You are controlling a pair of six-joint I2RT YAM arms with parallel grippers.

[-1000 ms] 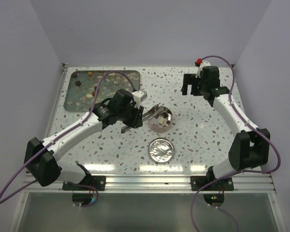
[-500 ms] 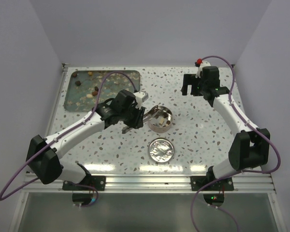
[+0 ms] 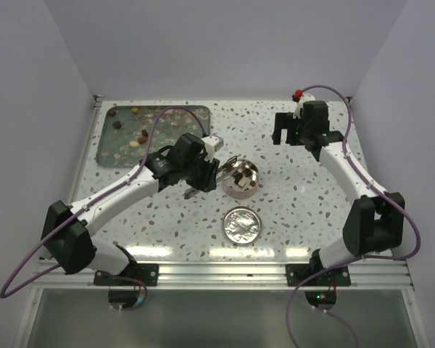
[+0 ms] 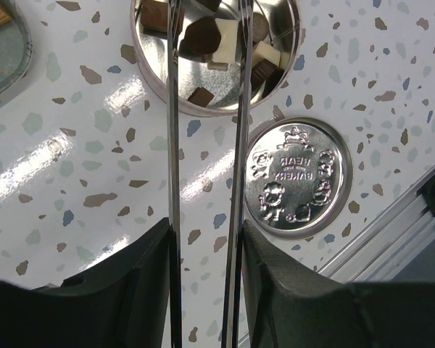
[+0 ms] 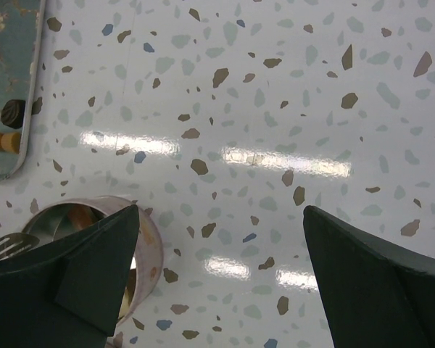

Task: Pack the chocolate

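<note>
Chocolate (image 4: 201, 36), dark and cream lumps, lies in the open tin (image 3: 240, 191); more lumps sit on the tray (image 3: 112, 154) at far left. Tongs (image 4: 172, 145) reach into the tin, clamped between the left gripper's (image 4: 205, 239) fingers. Lid (image 4: 299, 178) lies flat just beside the tin. Right gripper (image 5: 221, 217) hangs over the table (image 5: 275, 109), fingers wide apart.

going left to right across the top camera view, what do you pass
tray → tongs → open tin → right arm; the lid lies straight in front of the tin, so it's left out
</note>
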